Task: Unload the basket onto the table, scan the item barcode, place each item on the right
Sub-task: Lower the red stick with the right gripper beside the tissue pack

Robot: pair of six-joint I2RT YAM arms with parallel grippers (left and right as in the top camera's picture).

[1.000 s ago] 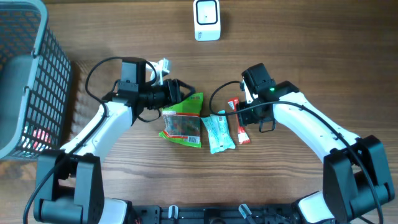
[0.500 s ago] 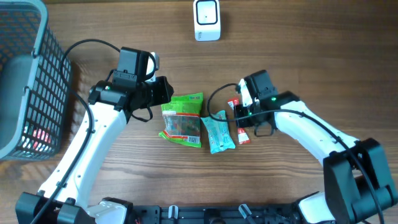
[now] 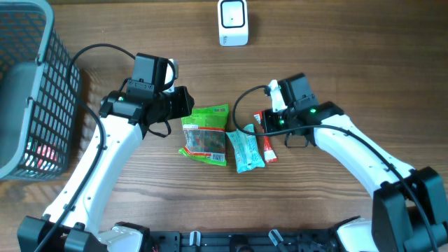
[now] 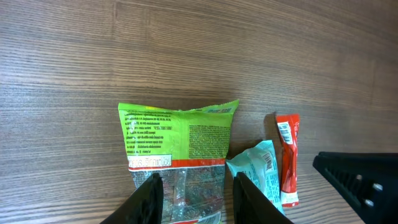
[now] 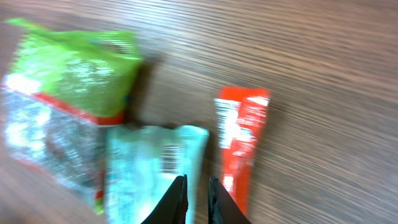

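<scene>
Three items lie mid-table: a green snack bag (image 3: 205, 134) (image 4: 177, 134), a teal packet (image 3: 245, 148) (image 4: 261, 171) (image 5: 149, 168) with a small barcode showing, and a red stick packet (image 3: 267, 143) (image 4: 287, 155) (image 5: 239, 140). The white barcode scanner (image 3: 232, 22) stands at the far edge. My left gripper (image 3: 186, 102) (image 4: 198, 199) hovers at the bag's upper left, jaws apart, holding nothing. My right gripper (image 3: 263, 121) (image 5: 195, 186) points down between the teal and red packets, its jaws almost together with nothing visible between them. The right wrist view is blurred.
A grey wire basket (image 3: 35, 63) fills the left edge, with something red (image 3: 45, 150) inside. Bare wooden table (image 3: 336, 56) surrounds the scanner. The right arm's black body shows at the lower right of the left wrist view.
My left gripper has pulled back left off the green bag's top and narrowed its jaws. My right gripper has closed from wide open and shifted slightly right; the red packet has shifted slightly.
</scene>
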